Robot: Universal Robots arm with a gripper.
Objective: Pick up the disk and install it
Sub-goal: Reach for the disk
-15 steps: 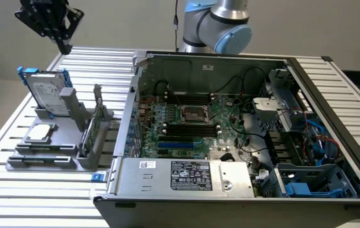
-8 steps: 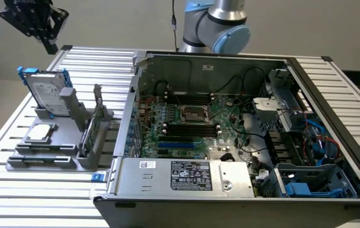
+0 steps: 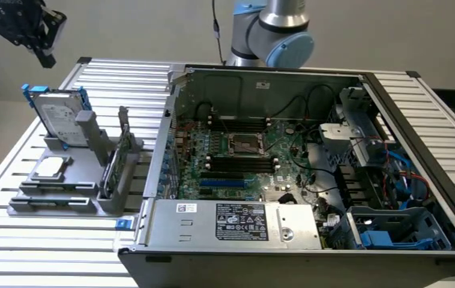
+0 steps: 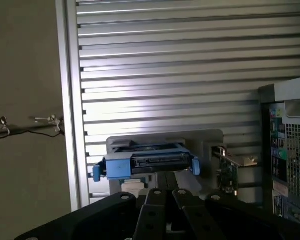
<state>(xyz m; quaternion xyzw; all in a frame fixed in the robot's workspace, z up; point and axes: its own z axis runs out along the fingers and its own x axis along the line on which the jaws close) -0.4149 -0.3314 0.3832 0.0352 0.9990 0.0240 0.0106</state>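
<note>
1. The gripper (image 3: pixel 44 58) hangs high over the slatted table (image 3: pixel 3 174), fingers pressed together and holding nothing.
2. The disk (image 3: pixel 57 115) stands on edge in the grey rack (image 3: pixel 91 180), on the exterior view's left of the open computer case (image 3: pixel 292 180).
3. The key bit: the disk sits pretty much straight below the fingers, well apart, with its long axis upright and its connector edge facing up.

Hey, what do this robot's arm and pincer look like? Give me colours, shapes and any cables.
The arm is a silver-grey tube with a rounded pale blue joint cap. A thin black cable runs beside it. The pincer is matte black all over. In the wrist view, its flat black bars are joined by small round pale fasteners.
</note>
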